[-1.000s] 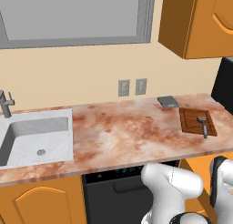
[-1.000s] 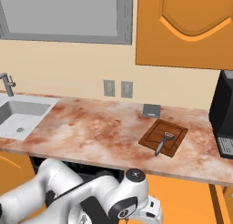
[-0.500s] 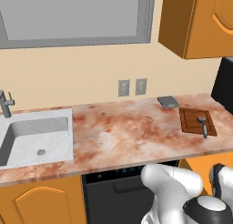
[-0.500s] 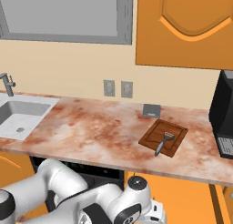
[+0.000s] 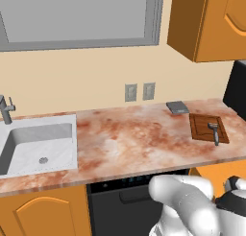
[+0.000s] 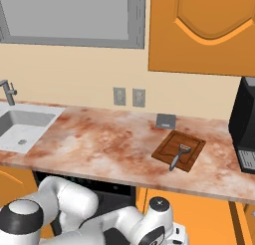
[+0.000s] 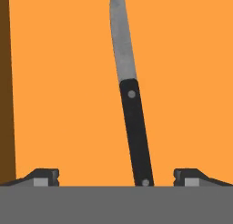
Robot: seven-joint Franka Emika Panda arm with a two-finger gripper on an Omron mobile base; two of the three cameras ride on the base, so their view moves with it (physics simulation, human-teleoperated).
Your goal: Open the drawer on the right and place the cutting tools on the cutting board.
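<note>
My gripper (image 7: 117,177) hangs open inside the drawer (image 7: 59,82), looking straight down at its orange floor. A knife lies there with a grey blade (image 7: 120,41) and a black riveted handle (image 7: 136,132); the handle's end sits between my two fingertips (image 7: 45,176), touching neither. On the counter's right end lies the dark reddish-brown cutting board (image 5: 204,124) (image 6: 191,142), and a grey peeler (image 5: 215,132) (image 6: 177,157) rests on it.
The drawer's dark brown side wall (image 7: 5,82) runs along the left of the hand view. A grey square pad (image 5: 177,107) (image 6: 165,121) lies behind the board. A black appliance (image 6: 246,129) stands at the far right, a sink (image 5: 38,139) at the left, a black dishwasher (image 5: 125,192) under the counter.
The arm has sunk lower below the counter's right front edge. The board and peeler have not moved.
</note>
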